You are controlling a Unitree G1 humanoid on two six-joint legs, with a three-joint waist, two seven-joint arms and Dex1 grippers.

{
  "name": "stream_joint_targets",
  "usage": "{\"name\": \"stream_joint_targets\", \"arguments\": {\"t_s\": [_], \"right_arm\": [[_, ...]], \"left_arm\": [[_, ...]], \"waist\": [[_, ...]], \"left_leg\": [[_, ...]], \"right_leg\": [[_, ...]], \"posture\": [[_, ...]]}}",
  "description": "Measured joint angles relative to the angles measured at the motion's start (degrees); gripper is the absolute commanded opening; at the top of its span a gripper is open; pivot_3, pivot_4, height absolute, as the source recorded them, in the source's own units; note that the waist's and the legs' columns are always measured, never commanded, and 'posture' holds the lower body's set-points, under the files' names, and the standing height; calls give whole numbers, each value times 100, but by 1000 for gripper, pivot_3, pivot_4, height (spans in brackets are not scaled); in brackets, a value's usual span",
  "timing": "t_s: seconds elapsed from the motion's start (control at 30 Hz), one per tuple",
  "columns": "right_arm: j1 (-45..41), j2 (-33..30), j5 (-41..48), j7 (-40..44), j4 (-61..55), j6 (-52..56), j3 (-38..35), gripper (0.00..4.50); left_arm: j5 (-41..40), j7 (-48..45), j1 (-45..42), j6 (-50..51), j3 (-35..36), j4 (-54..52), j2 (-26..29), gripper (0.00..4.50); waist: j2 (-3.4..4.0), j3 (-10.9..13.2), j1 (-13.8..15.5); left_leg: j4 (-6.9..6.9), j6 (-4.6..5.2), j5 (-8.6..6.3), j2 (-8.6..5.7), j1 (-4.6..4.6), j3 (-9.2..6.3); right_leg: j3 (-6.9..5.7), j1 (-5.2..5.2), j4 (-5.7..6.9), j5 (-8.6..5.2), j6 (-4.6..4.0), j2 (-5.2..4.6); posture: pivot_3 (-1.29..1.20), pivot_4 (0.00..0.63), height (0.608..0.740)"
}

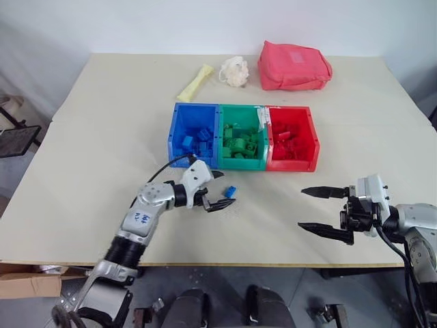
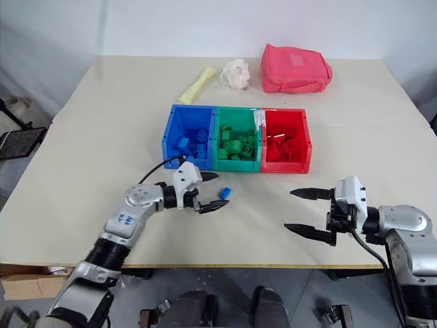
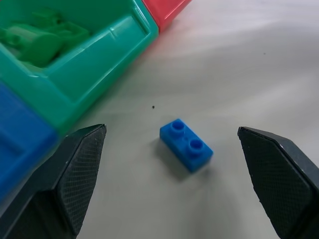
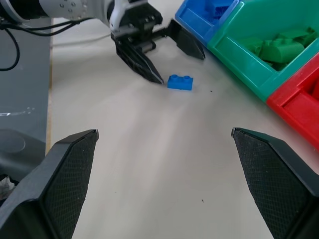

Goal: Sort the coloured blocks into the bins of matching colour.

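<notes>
Both head eyes look down over the table, while each wrist camera looks low and close, sharing the blue brick beside the bins.

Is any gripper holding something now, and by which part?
Nothing is held. The left gripper is open around the blue block without touching it; the right gripper is open and empty.

Blue handwritten marks on the left forearm, too small to read, no other text
</notes>
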Motion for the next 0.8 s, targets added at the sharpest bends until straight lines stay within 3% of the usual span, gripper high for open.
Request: {"name": "stream_joint_targets", "arguments": {"t_s": [0.1,0.3,0.43,0.57,0.8], "right_arm": [[51,0,1,-107,-77,6,-41,4500],[172,-69,5,-223,-198,20,-174,4500],[178,-70,7,-254,-202,40,-174,4500],[164,-101,10,-266,-204,62,-174,4500],[39,-105,20,-268,-197,127,-174,4500]], "left_arm": [[136,-42,-112,-179,-155,235,-74,3333],[213,-163,-112,-120,-156,209,-39,1380],[186,-163,-3,83,-123,-22,-32,487],[-27,-167,188,498,9,-592,40,490],[-511,123,-160,1040,927,-1385,387,490]], "waist": [[0,0,10],[0,0,18],[0,0,15],[0,0,20],[0,0,16]], "left_leg": [[-1,0,0,0,0,1],[0,0,0,1,0,0],[-1,1,0,1,0,0],[0,1,0,3,-1,-3],[1,0,0,3,0,-6]], "right_leg": [[0,-1,-2,0,1,0],[1,1,-2,0,0,-1],[2,0,-2,0,0,-1],[2,0,-3,0,0,-1],[7,1,-2,0,0,0]], "posture": [[0,150,740],[0,150,740],[0,150,740],[0,150,740],[0,150,740]]}}
